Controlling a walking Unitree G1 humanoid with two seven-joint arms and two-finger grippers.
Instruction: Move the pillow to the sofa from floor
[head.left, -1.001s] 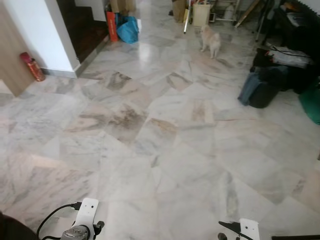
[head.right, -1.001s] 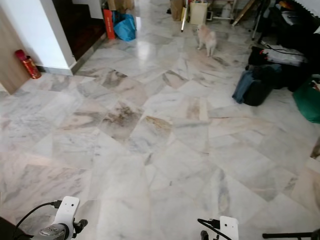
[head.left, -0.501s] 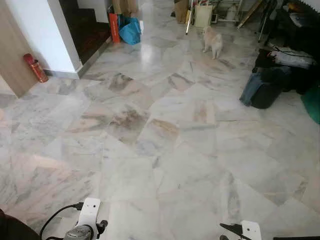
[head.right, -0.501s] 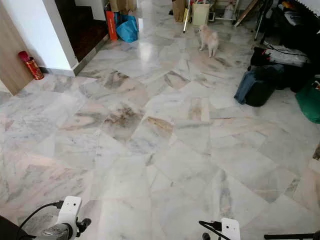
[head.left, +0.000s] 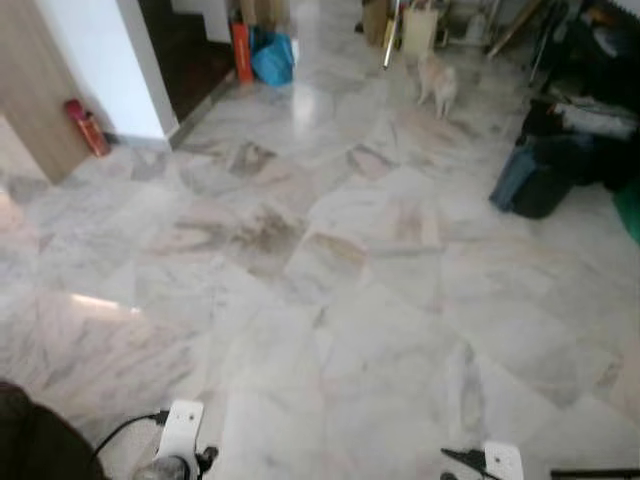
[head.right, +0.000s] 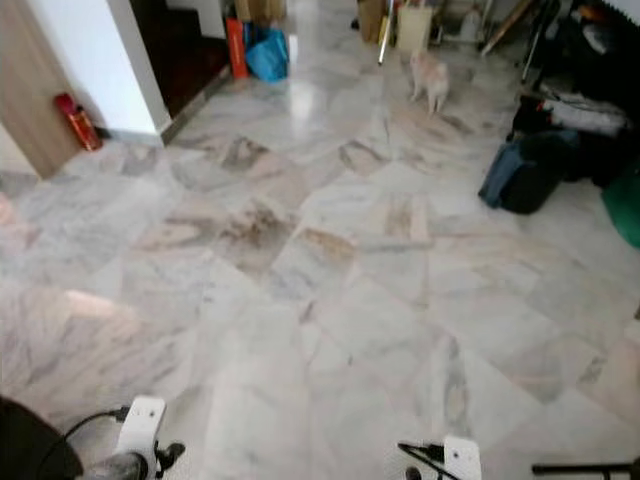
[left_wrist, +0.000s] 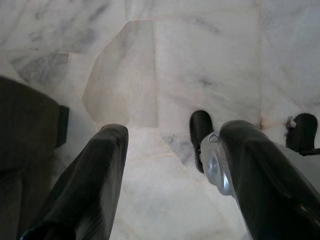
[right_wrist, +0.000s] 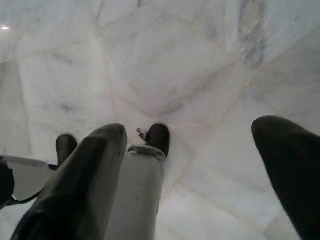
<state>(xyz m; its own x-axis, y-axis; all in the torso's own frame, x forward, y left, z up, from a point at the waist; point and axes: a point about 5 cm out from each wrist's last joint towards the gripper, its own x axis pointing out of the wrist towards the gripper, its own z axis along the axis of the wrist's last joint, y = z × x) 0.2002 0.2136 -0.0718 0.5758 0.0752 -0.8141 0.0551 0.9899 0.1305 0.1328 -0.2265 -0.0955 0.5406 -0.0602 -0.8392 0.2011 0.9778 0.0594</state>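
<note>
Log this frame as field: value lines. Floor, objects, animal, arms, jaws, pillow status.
floor: marble tiles, image slightly blurred
animal: small light dog at far end, on the floor
objects: red bottle by the wooden panel at left; blue bag far back; dark bags at right
left gripper: low, hanging over the floor, jaws open, holding nothing
right gripper: low, hanging over the floor, jaws open, holding nothing
pillow: none identifiable
sofa: none identifiable

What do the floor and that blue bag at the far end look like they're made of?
Floor: polished marble-look slabs, veined grey and tan, with glossy glare; whether real stone or tile is unclear. Blue bag: probably thin plastic, crumpled and slightly shiny, but blurred.
</note>
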